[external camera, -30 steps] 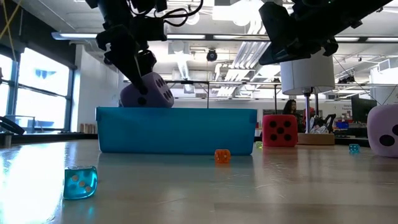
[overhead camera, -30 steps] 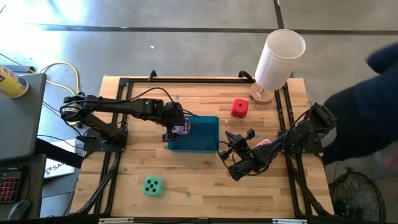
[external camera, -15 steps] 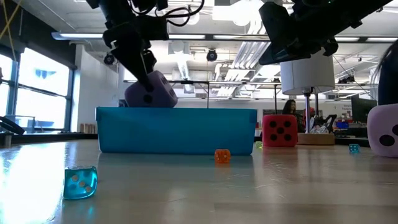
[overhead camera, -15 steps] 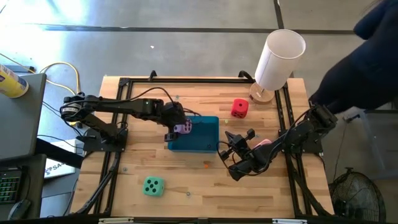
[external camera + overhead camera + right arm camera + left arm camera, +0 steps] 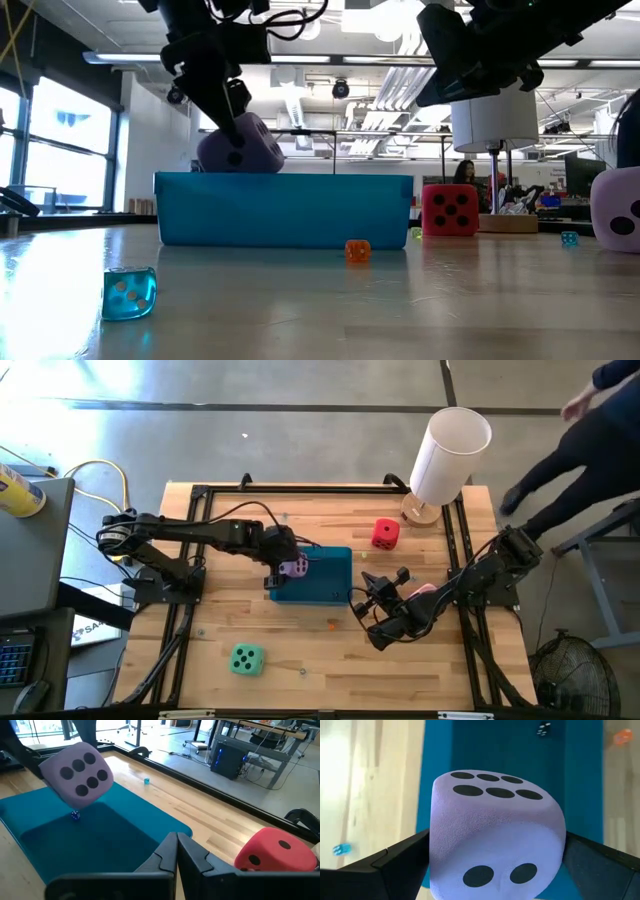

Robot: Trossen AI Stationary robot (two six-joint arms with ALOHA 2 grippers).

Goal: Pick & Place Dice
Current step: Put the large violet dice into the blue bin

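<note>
The left gripper (image 5: 287, 568), fingers clamped on the lilac die (image 5: 294, 567), hangs over the teal tray (image 5: 325, 592) (nothing large inside yet); red die (image 5: 385, 533), mint die (image 5: 246, 658) and pink die (image 5: 422, 589) remain outside the tray; the right gripper (image 5: 372, 603), fingers together, waits beside the tray.

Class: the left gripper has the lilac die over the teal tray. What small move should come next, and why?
Probably lower the left gripper a little, then open it. The lilac die sits clamped between its fingers, above the tray rim and over the tray's left end in the high view, so a short descent should keep it from bouncing out.
</note>
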